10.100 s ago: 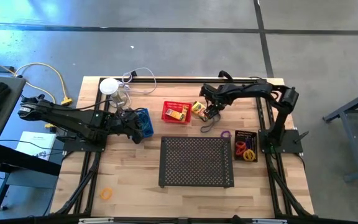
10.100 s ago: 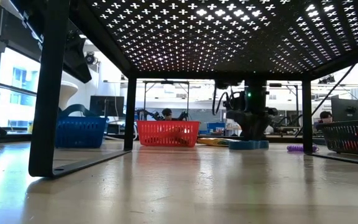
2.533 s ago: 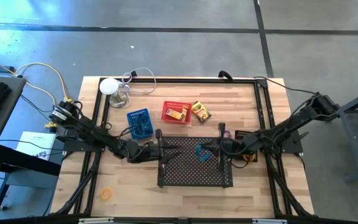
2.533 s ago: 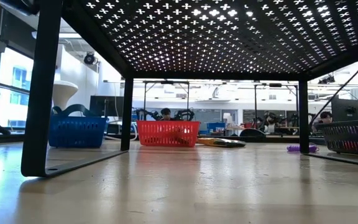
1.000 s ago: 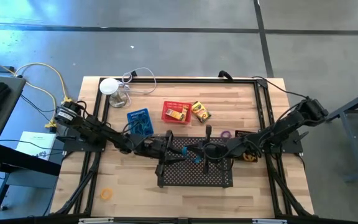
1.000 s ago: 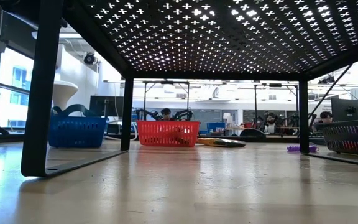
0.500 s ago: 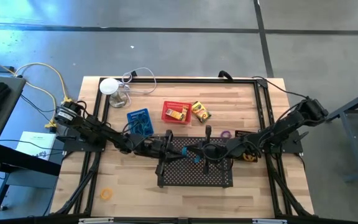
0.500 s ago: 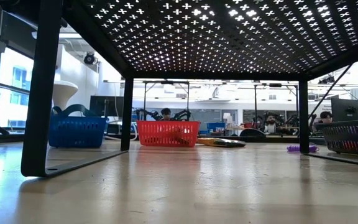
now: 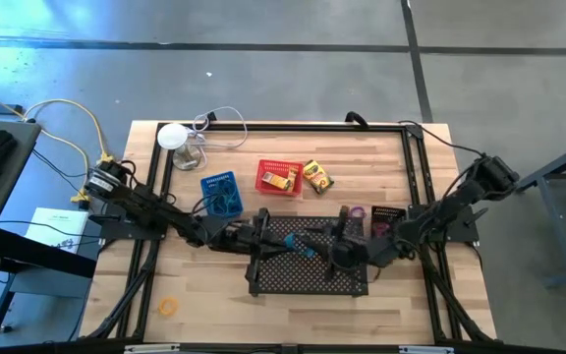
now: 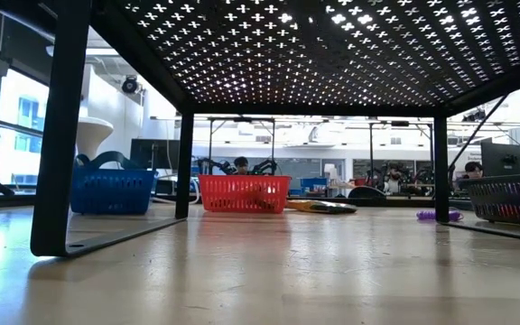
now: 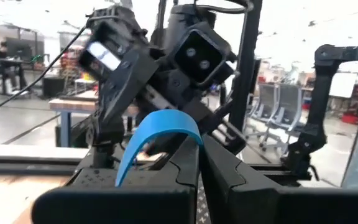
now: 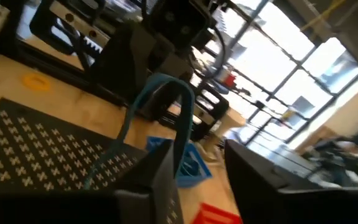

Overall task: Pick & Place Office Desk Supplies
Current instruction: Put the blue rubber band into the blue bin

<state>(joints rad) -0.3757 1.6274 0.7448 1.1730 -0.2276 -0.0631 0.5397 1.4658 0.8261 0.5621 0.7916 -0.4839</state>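
A blue rubber-band loop (image 9: pixel 304 248) hangs in the air over the large black perforated tray (image 9: pixel 312 280). My left gripper (image 9: pixel 285 242) is shut on it; in the left wrist view the band (image 11: pixel 160 124) arches up from the shut fingers (image 11: pixel 199 155). My right gripper (image 9: pixel 335 250) stands open just right of the band, its fingers (image 12: pixel 201 168) apart with a strand of the band between them. One strand of the band (image 12: pixel 182 106) runs down close by one right finger. My left gripper pinches one end of the blue band's loop (image 11: pixel 194 134) between its two fingers, coming about level from the table's left. The band arches up and away from the fingertips, clear of the tray. Whether my right gripper's finger (image 12: pixel 166 171) touches the band's strand, I cannot tell.
At the back stand a blue basket (image 9: pixel 220 193) and a red basket (image 9: pixel 279 178) holding a yellow crayon box; another yellow box (image 9: pixel 316 175) lies beside it. A black basket (image 9: pixel 389 224) with bands and a purple band (image 9: pixel 357 212) are at right. An orange band (image 9: pixel 168 307) lies near left.
My right gripper has risen and moved in from the back of the table to beside the blue band. The band is now in the air with my left gripper, which has risen and moved from near the blue basket to above the tray.
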